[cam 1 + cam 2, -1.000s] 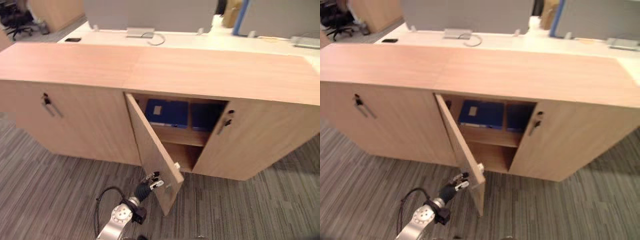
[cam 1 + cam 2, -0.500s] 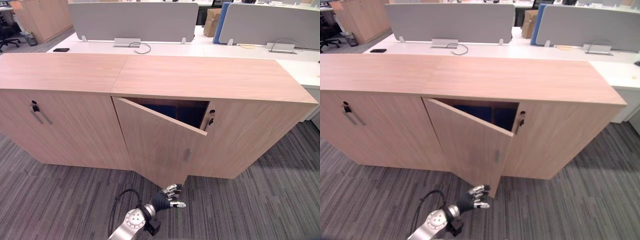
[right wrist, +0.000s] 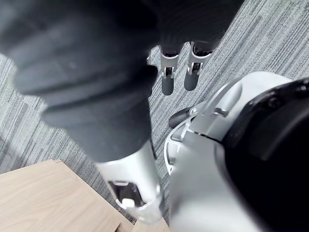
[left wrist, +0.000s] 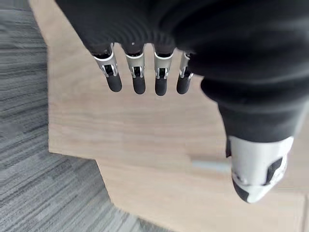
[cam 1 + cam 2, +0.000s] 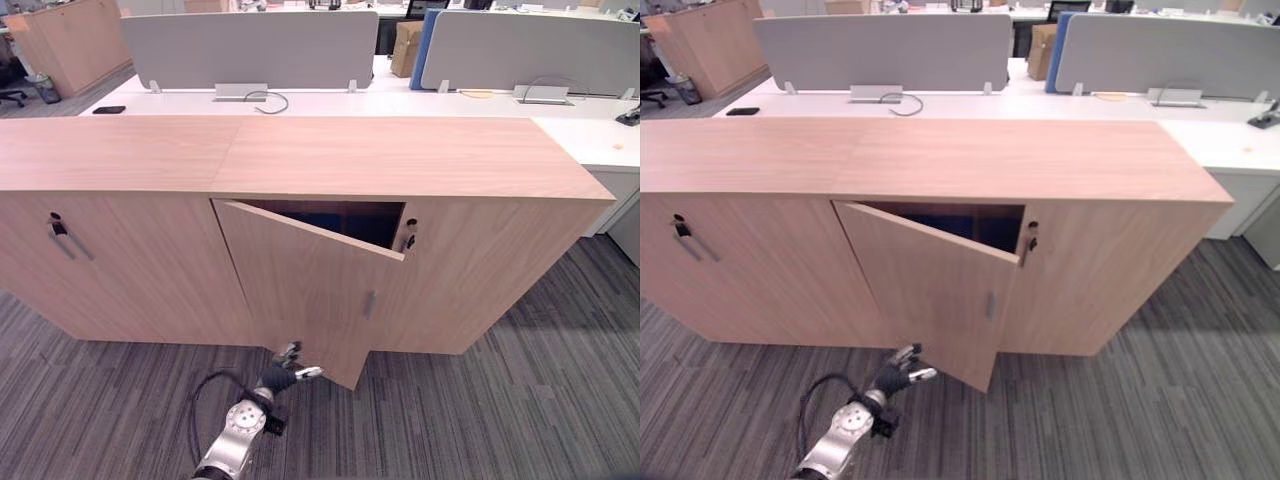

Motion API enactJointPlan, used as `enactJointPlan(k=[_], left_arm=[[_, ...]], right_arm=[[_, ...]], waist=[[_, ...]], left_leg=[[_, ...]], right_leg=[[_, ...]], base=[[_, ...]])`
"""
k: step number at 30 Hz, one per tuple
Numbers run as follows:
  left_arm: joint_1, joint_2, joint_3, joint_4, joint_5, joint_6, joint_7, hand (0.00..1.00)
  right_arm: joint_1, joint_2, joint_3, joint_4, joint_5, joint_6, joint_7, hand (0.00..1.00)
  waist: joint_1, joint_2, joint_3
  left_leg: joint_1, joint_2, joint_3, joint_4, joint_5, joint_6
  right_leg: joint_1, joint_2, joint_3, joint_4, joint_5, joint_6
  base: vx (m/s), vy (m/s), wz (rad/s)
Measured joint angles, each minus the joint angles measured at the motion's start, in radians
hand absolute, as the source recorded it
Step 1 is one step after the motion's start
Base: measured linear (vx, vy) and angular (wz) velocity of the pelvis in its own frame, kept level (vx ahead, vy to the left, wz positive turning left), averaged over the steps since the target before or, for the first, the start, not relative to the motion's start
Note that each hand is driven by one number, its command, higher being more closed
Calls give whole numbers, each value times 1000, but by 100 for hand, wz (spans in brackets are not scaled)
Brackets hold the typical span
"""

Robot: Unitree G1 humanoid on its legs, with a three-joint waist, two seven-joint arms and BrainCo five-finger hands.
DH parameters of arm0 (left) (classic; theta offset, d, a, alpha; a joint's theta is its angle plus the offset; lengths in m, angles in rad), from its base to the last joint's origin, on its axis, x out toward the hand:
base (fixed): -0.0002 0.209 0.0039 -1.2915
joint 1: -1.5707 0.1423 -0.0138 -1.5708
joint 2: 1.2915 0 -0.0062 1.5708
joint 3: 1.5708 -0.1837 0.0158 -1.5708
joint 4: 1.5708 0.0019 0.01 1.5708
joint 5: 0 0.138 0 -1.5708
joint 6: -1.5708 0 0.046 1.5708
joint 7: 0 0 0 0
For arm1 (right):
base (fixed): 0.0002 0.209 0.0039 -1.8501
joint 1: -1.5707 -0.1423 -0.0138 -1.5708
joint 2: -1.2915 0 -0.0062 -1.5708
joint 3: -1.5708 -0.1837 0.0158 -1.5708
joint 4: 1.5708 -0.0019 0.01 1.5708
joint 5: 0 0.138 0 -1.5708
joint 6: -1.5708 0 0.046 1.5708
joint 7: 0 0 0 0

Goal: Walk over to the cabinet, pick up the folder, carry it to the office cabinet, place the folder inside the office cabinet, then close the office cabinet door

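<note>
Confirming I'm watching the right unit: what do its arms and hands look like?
Left arm: silver-grey, with a round joint. Left hand: dark ribbed cover over back and wrist, silver fingers with dark tips, a silver thumb. Right hand looks the same.

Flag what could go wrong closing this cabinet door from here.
1. The left hand, fingers straight, sits low by the door's bottom edge. A push there may slip off under the edge instead of swinging it.
2. The door stands well ajar, so one light push could leave it short of shut.
3. The blue folder shows only as a sliver in the gap. If it juts out, it could block the door.
</note>
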Motion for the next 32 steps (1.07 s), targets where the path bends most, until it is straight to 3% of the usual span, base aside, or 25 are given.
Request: enactJointPlan(k=[3,6,9,10,12,14,15,17,18,19,20,22,24,27,32], left_arm=[[21,-22,135,167,-69,-10,130,0],[86,-21,277,269,-166,-25,162,0],[155,-19,357,341,-247,-30,147,0],[190,-28,423,352,-291,-33,130,0],[221,-28,444,357,-312,-32,100,0],[261,-50,463,359,-365,-32,73,0],[282,-75,468,362,-411,-29,63,0],[289,-86,472,365,-453,-29,56,0],[292,-89,472,366,-463,-28,47,0],[294,-89,471,365,-463,-27,44,0],[309,-93,471,366,-460,-24,29,0],[310,-78,463,367,-436,-15,11,0],[290,-46,412,365,-363,-8,-20,0],[241,-22,358,323,-311,-6,-43,0],[146,-30,276,240,-307,-10,-35,0]], right_arm=[[2,4,0,-10,2,-1,-28,0],[2,6,-1,-10,3,-7,-48,0],[1,7,-29,-9,6,-22,-48,0],[-1,8,-51,-8,11,-25,-47,0],[-5,6,-73,-2,11,-26,-46,0],[-11,-8,-66,7,11,-27,-44,0],[-19,-23,-58,25,11,-28,-44,0],[-28,-38,-34,35,19,-29,-45,0],[-34,-56,13,52,24,-29,-44,0],[-36,-61,21,57,24,-29,-45,0],[-50,-76,51,74,25,-30,-45,0],[-70,-72,72,69,29,-34,-43,0],[-83,-74,94,60,37,-38,-33,0],[-76,-77,114,59,38,-38,-28,0],[-72,-79,153,50,38,-37,-27,0]], waist=[[1,1,0],[7,6,4],[25,13,11],[32,24,22],[50,28,25],[56,45,33],[60,62,44],[71,69,65],[80,66,79],[82,66,80],[89,67,80],[92,68,94],[80,59,117],[74,57,110],[76,51,108]], left_leg=[[1,7,-10,2,6,-5],[1,18,-21,16,6,-6],[-1,56,-24,75,-17,-12],[-4,100,-39,148,-45,-14],[-9,131,-67,219,-50,-16],[-62,137,-212,308,-49,-17],[-85,107,-321,317,-45,-28],[-85,68,-401,300,-39,-47],[-78,14,-486,255,-39,-69],[-68,0,-508,232,-43,-75],[-3,-46,-586,105,-76,-104],[43,-84,-575,-9,-67,-94],[90,-122,-554,-68,-42,-92],[125,-151,-570,-142,-12,-91],[126,-161,-626,-157,10,-66]], right_leg=[[12,9,-16,-8,0,0],[26,15,-28,-7,-8,1],[34,26,-27,7,-22,1],[60,44,-28,7,-34,-2],[81,51,-23,4,-38,-2],[91,57,-20,5,-38,-2],[92,50,-17,8,-37,0],[90,41,8,8,-34,1],[79,28,36,5,-18,3],[77,25,40,2,-12,6],[71,28,60,-25,10,9],[72,29,85,-80,27,7],[79,-7,92,-80,74,8],[88,-15,91,-80,79,15],[81,-4,86,-80,75,18]], base=[[2,-65,7],[13,-66,13],[6,-50,-4],[2,-70,-1],[-30,-72,-5],[-51,-22,2],[-45,45,8],[-61,90,1],[-70,124,-9],[-72,144,-28],[-42,138,-49],[-34,91,-56],[-21,44,-24],[60,36,4],[77,-27,3]])
